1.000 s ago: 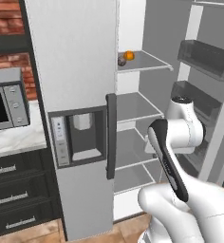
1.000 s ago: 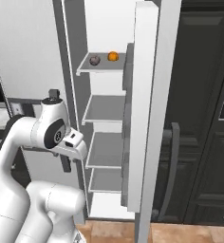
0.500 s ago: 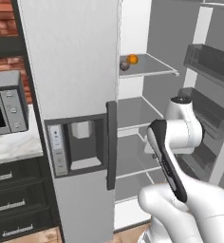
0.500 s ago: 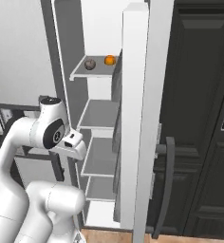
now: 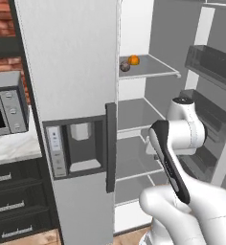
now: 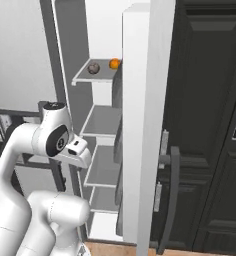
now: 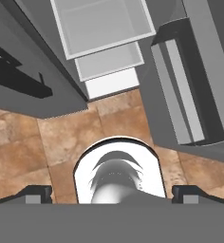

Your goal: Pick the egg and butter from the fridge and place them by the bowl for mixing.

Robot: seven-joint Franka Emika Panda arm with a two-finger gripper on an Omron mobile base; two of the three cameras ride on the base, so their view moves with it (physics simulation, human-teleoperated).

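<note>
Grey and tall, the fridge (image 5: 72,95) stands with its right door swung wide, white shelves bare except for the top one. On that shelf (image 6: 92,77) lie a small brownish ball (image 5: 125,67), possibly the egg, and an orange one (image 5: 133,60) just beside it. An egg would be light, smooth and fragile, best pinched gently across its middle. The gripper (image 7: 112,193) points at the floor, jaws fully spread, holding nothing.
</note>
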